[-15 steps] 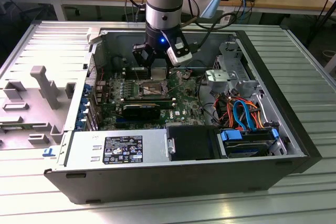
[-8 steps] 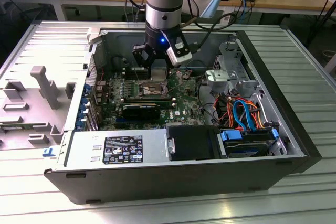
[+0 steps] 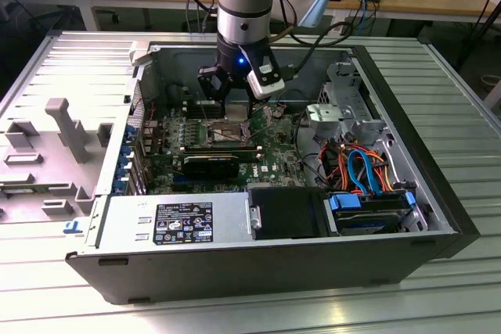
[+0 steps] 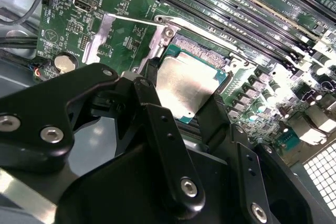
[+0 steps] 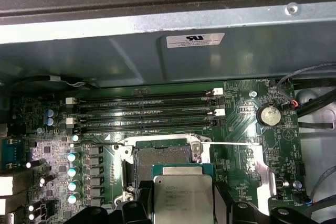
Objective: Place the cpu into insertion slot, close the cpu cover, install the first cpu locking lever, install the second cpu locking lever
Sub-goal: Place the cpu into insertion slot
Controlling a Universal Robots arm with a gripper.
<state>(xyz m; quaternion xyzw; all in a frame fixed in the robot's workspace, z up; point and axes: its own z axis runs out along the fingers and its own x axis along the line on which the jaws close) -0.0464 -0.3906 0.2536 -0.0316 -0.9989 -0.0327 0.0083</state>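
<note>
Two black fingers (image 5: 220,200) of the gripper (image 3: 235,103) pinched the cpu (image 5: 181,192) by opposite edges. The chip was held over the green board (image 5: 241,124), just above the insertion slot (image 5: 160,157) and not seated in it. The slot's dark recess lay uncovered. Four long memory slots (image 5: 147,111) ran beside the socket, inside the open computer case (image 3: 235,271).
</note>
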